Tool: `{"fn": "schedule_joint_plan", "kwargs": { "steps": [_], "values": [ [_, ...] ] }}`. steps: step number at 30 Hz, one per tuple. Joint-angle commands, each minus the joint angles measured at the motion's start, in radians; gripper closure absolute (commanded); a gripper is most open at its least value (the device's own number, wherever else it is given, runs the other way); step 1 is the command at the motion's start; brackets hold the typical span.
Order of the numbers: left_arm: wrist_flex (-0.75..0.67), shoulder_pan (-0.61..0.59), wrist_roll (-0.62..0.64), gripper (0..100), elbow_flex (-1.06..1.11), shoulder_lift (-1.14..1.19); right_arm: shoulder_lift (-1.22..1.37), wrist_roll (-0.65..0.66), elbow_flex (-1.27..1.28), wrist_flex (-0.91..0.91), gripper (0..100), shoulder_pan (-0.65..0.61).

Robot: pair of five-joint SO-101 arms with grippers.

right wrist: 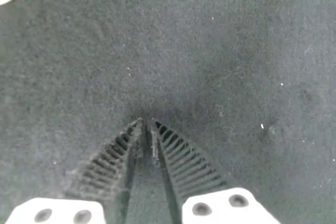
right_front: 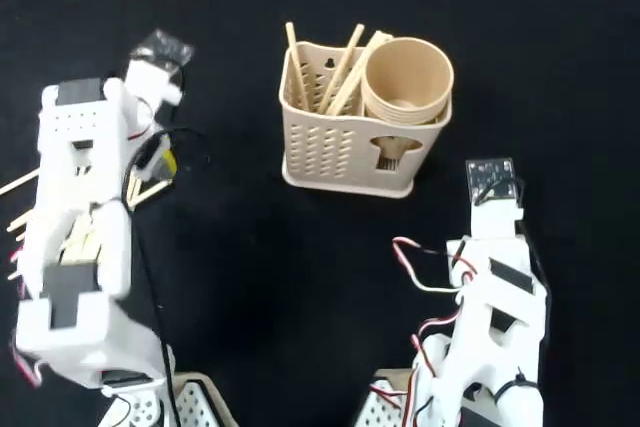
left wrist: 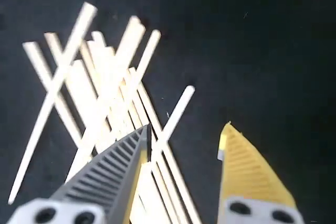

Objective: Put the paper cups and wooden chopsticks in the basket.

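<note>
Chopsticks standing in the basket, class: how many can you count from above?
3 chopsticks show: one stands at the end of the basket farthest from the cups, two slant side by side next to the cups. More may be hidden behind these.

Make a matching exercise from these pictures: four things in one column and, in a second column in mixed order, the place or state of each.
Things:
1. cups
2. loose chopsticks
3. left end effector
4. right end effector

Place or state:
a. shut, over bare table
b. open
c. standing in the basket
d. lying in a pile on the table

Pairs: 1-c, 2-d, 3-b, 4-a
</note>
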Motion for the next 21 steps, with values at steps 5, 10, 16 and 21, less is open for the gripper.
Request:
{"fn": "schedule_joint_plan", "kwargs": {
  "steps": [5,10,16,21],
  "values": [
    [-0.153,-0.090,-0.135,78,-0.220,0.305,-0.021,-0.011,-0.013,-0.021,98.0,0.006],
    [-0.103,-0.093,-0.160,78,-0.401,0.459,-0.021,-0.011,-0.013,-0.021,98.0,0.006],
    [-0.012,-0.087,-0.226,87,-0.538,0.611,-0.021,-0.011,-0.013,-0.021,98.0,0.006],
    [0.114,-0.087,-0.245,96,-0.610,0.624,-0.021,-0.011,-0.013,-0.021,98.0,0.006]
  ]
}}
